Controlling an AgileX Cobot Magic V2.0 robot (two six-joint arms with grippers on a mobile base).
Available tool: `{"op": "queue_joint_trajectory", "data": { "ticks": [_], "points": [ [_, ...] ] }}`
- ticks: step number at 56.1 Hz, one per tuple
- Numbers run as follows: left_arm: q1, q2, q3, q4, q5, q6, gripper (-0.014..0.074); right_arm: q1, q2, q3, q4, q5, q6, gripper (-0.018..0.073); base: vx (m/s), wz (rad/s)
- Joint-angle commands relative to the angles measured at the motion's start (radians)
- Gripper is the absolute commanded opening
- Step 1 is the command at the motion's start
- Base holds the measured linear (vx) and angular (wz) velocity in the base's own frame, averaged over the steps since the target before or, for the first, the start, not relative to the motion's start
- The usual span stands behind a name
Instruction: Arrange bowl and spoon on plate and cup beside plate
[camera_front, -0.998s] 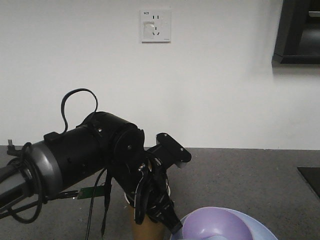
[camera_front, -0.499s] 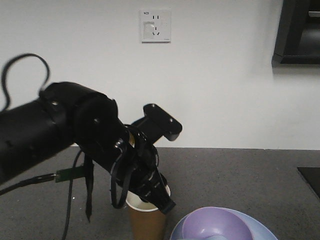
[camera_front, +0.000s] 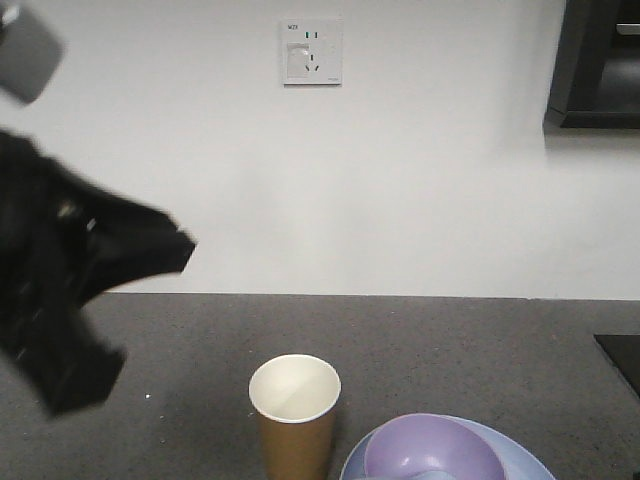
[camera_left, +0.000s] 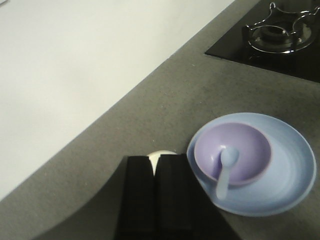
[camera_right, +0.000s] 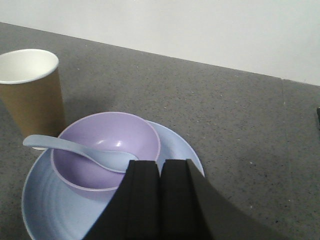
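Observation:
The brown paper cup (camera_front: 295, 418) stands upright and empty on the grey counter, just left of the pale blue plate (camera_front: 525, 462). The purple bowl (camera_right: 105, 145) sits on the plate (camera_right: 40, 200), and the pale blue spoon (camera_right: 75, 148) lies in it with its handle over the rim toward the cup (camera_right: 31, 92). My left gripper (camera_left: 156, 160) is shut and empty, raised above the cup, whose white rim (camera_left: 161, 155) peeks past the fingertips. My right gripper (camera_right: 161, 165) is shut and empty, hovering over the plate's near edge beside the bowl.
My blurred left arm (camera_front: 70, 300) fills the left side of the front view. A black gas hob (camera_left: 280, 35) lies on the counter to the right of the plate. The white wall with a socket (camera_front: 311, 52) runs along the back of the counter.
My left arm has lifted off the cup and swung up and to the left. The cup now stands free beside the plate. Bowl and plate have not moved.

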Motion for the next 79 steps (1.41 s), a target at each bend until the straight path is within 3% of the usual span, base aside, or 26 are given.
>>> {"op": "queue_joint_trajectory", "data": {
  "ticks": [1, 11, 19, 54, 60, 63, 79],
  "points": [
    [-0.001, -0.157, 0.221, -0.006, -0.210, -0.066, -0.0003, 0.001, -0.012, -0.019, 0.045, -0.093, -0.025, -0.0007, 0.00, 0.00],
    [-0.001, -0.442, 0.688, -0.006, -0.516, -0.196, -0.0003, 0.001, -0.058, 0.053, 0.121, -0.221, -0.036, -0.0007, 0.00, 0.00],
    [-0.001, -0.574, 0.843, -0.006, -0.664, -0.258, -0.0003, 0.001, -0.058, 0.072, 0.123, -0.234, -0.035, -0.0007, 0.00, 0.00],
    [-0.001, -0.623, 0.903, -0.006, -0.657, -0.260, 0.0000, 0.001, -0.058, 0.072, 0.128, -0.230, -0.034, -0.0006, 0.00, 0.00],
    [0.010, -0.636, 0.927, 0.077, -0.679, -0.217, 0.0000, 0.001, -0.058, 0.072, 0.128, -0.230, -0.033, -0.0006, 0.00, 0.00],
    [0.055, -0.663, 0.966, 0.105, -0.692, -0.186, 0.0000, 0.001, -0.058, 0.072, 0.128, -0.230, -0.033, -0.0006, 0.00, 0.00],
    [0.425, -0.984, 1.276, 0.028, -0.734, -0.194, 0.0000, 0.001, -0.058, 0.072, 0.128, -0.230, -0.033, -0.0006, 0.00, 0.00]
  ]
}}
